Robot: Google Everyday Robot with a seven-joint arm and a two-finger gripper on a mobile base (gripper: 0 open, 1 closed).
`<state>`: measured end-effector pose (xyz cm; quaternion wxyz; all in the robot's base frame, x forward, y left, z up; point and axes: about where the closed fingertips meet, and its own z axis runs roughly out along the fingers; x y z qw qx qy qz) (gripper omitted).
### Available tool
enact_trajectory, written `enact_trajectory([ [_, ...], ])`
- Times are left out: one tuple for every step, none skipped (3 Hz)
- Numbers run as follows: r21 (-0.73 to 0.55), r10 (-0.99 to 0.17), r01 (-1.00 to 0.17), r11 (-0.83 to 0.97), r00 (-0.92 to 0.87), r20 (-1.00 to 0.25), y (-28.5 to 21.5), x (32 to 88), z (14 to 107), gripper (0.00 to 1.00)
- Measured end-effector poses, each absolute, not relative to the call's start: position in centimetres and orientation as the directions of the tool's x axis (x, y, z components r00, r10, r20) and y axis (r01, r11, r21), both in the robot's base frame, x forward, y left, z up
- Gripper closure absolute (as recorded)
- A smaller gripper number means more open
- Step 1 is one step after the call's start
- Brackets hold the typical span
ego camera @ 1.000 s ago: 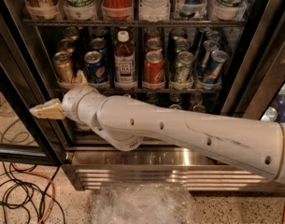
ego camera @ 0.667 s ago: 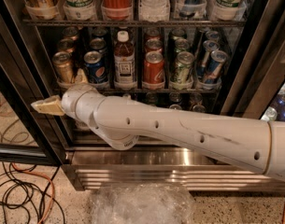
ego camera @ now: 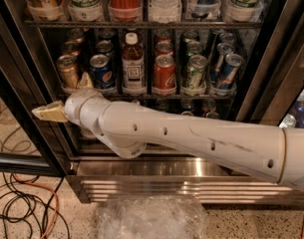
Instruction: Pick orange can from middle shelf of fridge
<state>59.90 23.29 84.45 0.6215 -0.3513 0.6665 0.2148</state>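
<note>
The orange can (ego camera: 68, 71) stands at the far left front of the middle shelf (ego camera: 201, 95) of the fridge (ego camera: 263, 78), with more cans of the same colour in a row behind it. My gripper (ego camera: 60, 93) is just below and in front of that can, at the end of the white arm (ego camera: 191, 138) that reaches in from the right. Its tan fingers are spread apart and hold nothing. One finger (ego camera: 48, 112) points left over the door frame. The other finger (ego camera: 85, 79) points up between the orange can and the blue Pepsi can (ego camera: 99, 71).
Right of the Pepsi can stand a dark bottle (ego camera: 133, 66), a red can (ego camera: 164, 73), a green can (ego camera: 194, 72) and blue cans (ego camera: 228, 69). The upper shelf holds cans (ego camera: 124, 1). Cables (ego camera: 22, 205) and crumpled plastic wrap (ego camera: 151, 218) lie on the floor.
The gripper has moved very slightly toward the shelf's left end. The cans have not moved.
</note>
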Motion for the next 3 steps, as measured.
enact_trajectory([
  [-0.163,-0.204,-0.734,0.660,0.033,-0.978,24.1,61.1,84.3,0.02],
  [-0.192,-0.217,-0.716,0.671,0.057,-0.974,24.5,62.8,84.3,0.03],
  [-0.233,-0.257,-0.678,0.697,0.068,-0.964,24.0,65.0,83.7,0.17],
])
